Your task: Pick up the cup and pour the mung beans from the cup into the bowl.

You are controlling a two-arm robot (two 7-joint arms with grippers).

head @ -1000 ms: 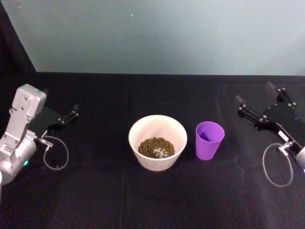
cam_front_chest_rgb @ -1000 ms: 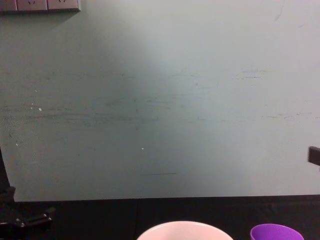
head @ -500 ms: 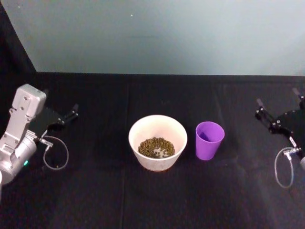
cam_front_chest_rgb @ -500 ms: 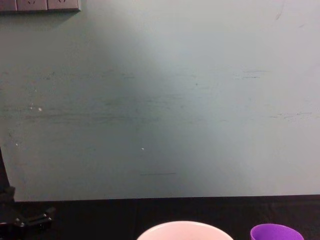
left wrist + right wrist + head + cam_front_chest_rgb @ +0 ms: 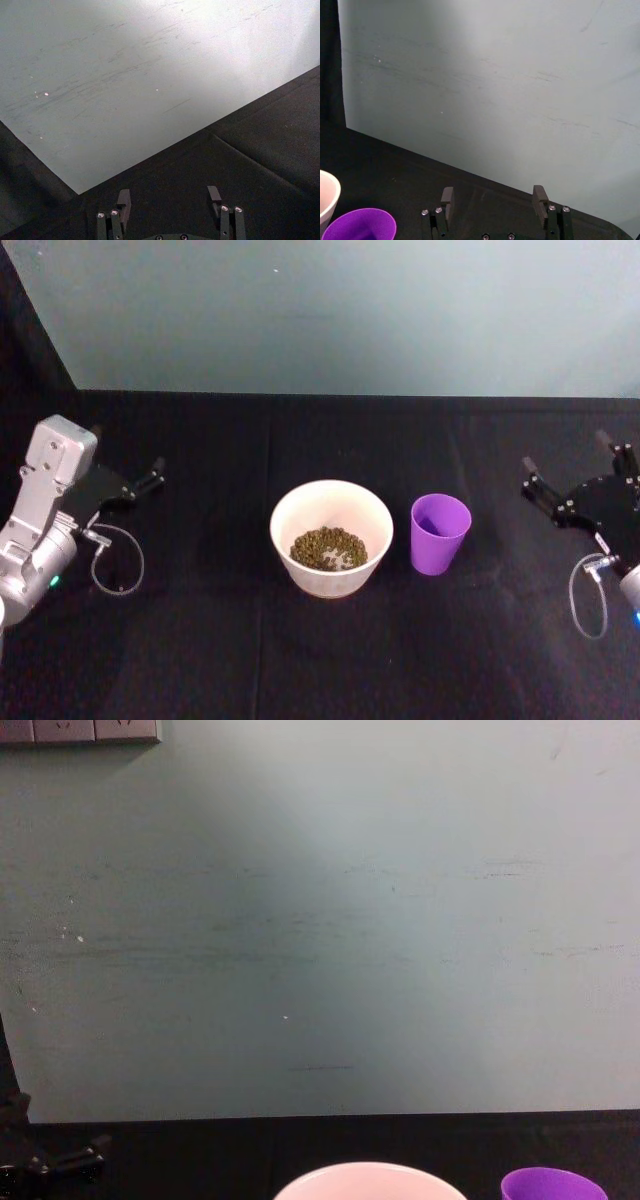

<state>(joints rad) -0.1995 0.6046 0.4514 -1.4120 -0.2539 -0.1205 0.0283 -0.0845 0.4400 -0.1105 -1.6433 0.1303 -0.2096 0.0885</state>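
Cup (image 5: 439, 533) stands beside bean-filled bowl (image 5: 331, 538) (not touching).

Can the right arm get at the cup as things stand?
Probably yes. The right tool is open, off to the cup's right, with bare table between them; the bowl sits on the cup's far side.
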